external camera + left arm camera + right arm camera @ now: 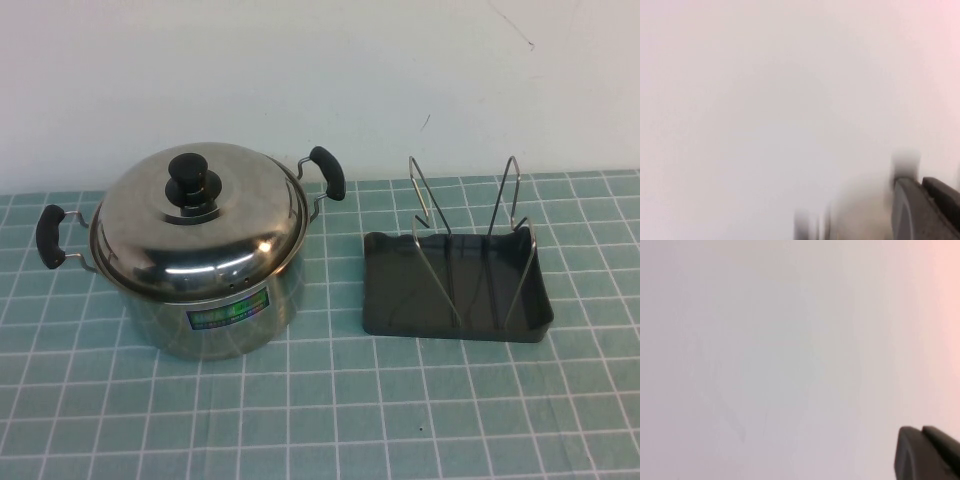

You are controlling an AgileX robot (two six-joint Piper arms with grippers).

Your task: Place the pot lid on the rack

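Resting untouched on its pot [215, 310], the pot lid [200, 225] awaits the empty rack [465, 275] on the counter [320, 420]; left gripper [927, 210] and right gripper [927, 455] face blank wall, finger spread impossible to tell.

Left gripper [925, 210], right gripper [927, 455] — dark grey/blk, rounded edges.

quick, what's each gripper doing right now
left gripper: cannot be told, faces a blank wall, holding nothing visible.
right gripper: cannot be told, also faces the wall.
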